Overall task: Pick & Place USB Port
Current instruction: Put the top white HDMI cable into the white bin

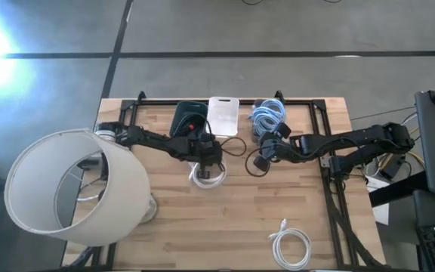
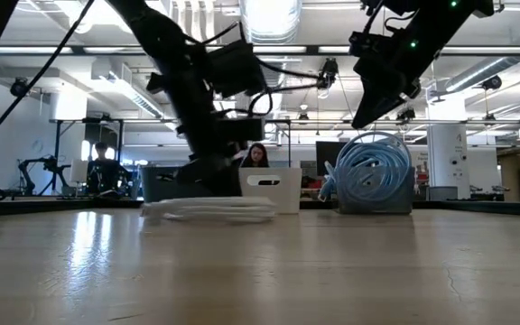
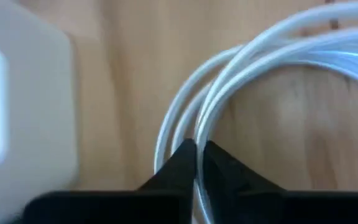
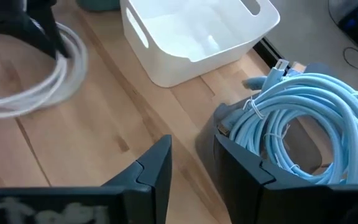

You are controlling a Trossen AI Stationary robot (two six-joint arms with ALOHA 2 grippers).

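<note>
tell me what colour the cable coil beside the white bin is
Light blue cable coil, clearest in the right wrist view.

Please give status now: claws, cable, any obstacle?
Left claw shut on coiled white cable. Right claw open, empty, above bare wood beside light blue cable bundle. White plastic bin unobstructed.

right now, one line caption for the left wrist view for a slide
Left gripper, fingers shut on a strand of the coiled white cable on the wooden table, white bin beside it.
</note>
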